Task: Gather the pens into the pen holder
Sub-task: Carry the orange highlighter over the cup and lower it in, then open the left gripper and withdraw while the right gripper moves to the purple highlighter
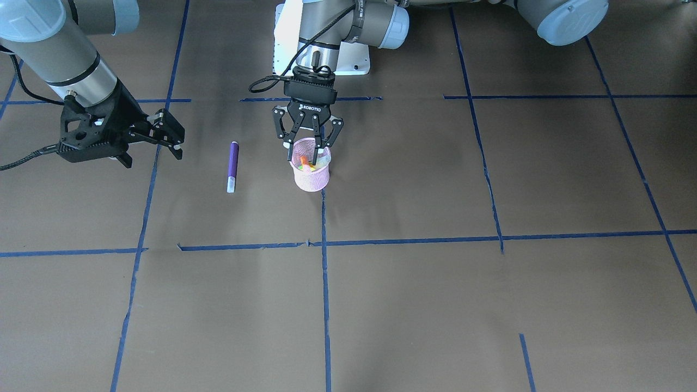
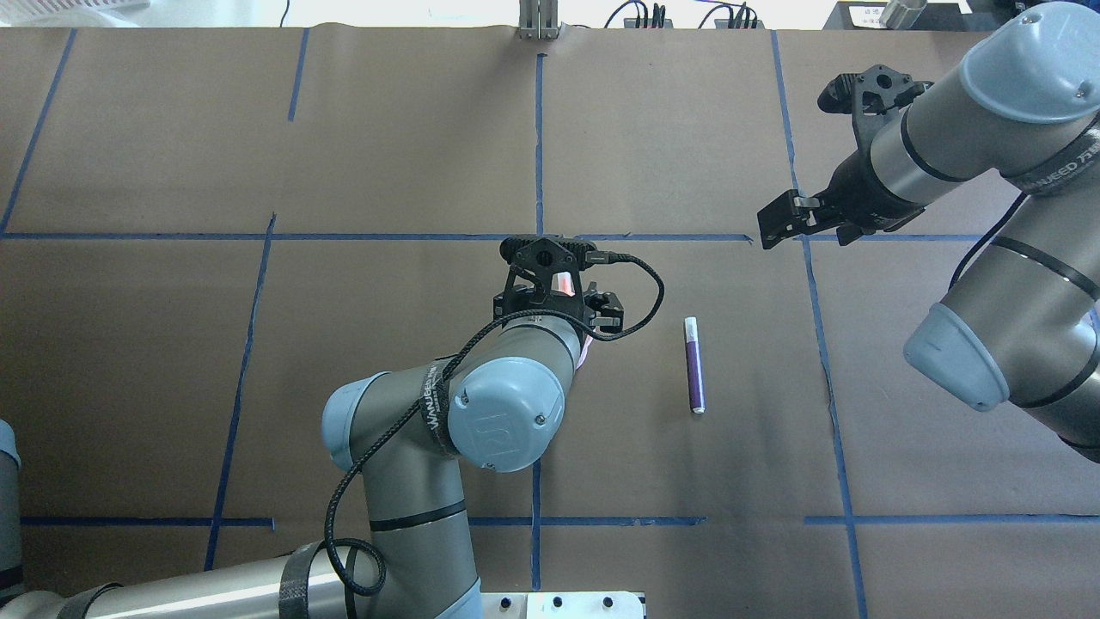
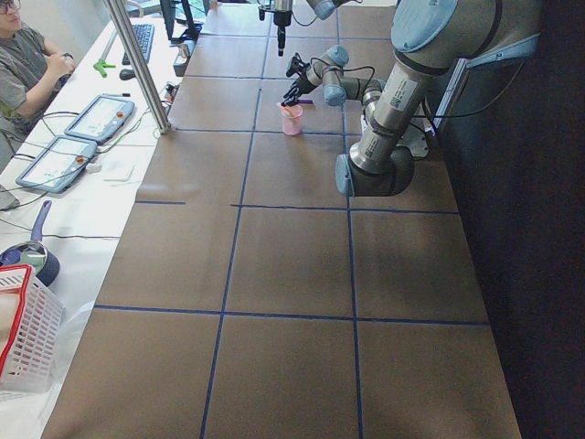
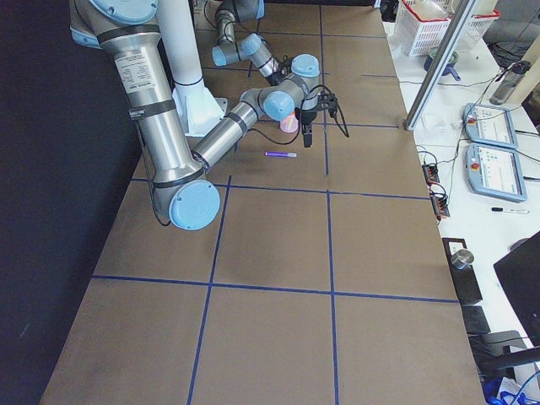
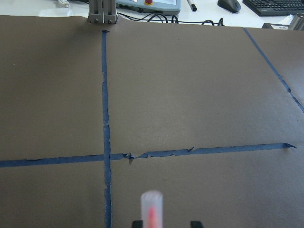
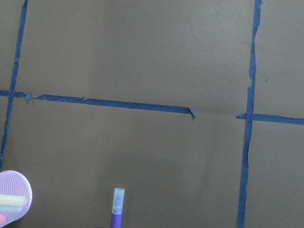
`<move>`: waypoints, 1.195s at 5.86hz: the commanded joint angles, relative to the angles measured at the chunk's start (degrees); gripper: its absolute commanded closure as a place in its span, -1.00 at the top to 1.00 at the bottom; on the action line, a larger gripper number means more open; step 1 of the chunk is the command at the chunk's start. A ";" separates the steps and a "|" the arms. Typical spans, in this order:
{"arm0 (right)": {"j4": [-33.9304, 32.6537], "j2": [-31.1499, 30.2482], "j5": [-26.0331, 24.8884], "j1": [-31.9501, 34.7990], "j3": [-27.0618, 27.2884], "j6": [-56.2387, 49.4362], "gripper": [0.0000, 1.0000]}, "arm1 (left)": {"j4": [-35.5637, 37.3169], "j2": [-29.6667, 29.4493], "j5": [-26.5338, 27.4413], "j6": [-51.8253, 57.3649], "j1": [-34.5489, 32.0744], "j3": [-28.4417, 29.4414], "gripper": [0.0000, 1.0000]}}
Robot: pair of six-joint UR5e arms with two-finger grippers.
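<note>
The left gripper (image 1: 309, 151) is being held over the pen holder (image 1: 313, 177), jaws about half open, nothing gripped. The right gripper (image 1: 173, 136) is being held open and empty, well apart. The orange pen (image 1: 305, 161) is being propped tilted inside the holder; the purple pen (image 1: 232, 166) is being borne flat by the table (image 1: 435, 305) nearby, cap pointing away from the robot.

Down at the bottom edge, the pale blurry cap of the orange pen (image 5: 151, 209) is framed by two dark fingers (image 5: 137, 223), spread apart. The brown surface (image 5: 199, 95) is crossed by blue tape lines (image 5: 105, 95); a keyboard (image 5: 273, 5) is glimpsed up top.
</note>
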 commanded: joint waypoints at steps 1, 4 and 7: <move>0.00 0.02 -0.28 -0.44 -0.06 0.06 1.00 | 0.29 -0.03 -1.09 0.35 -0.85 -1.47 0.99; 0.00 0.64 -2.83 -4.39 -1.02 0.23 1.00 | 11.15 1.19 -21.28 9.06 -8.93 -5.67 0.99; 0.09 0.90 -9.11 -11.21 -0.85 9.67 1.00 | 15.58 8.37 -45.77 15.52 -21.30 -8.85 0.99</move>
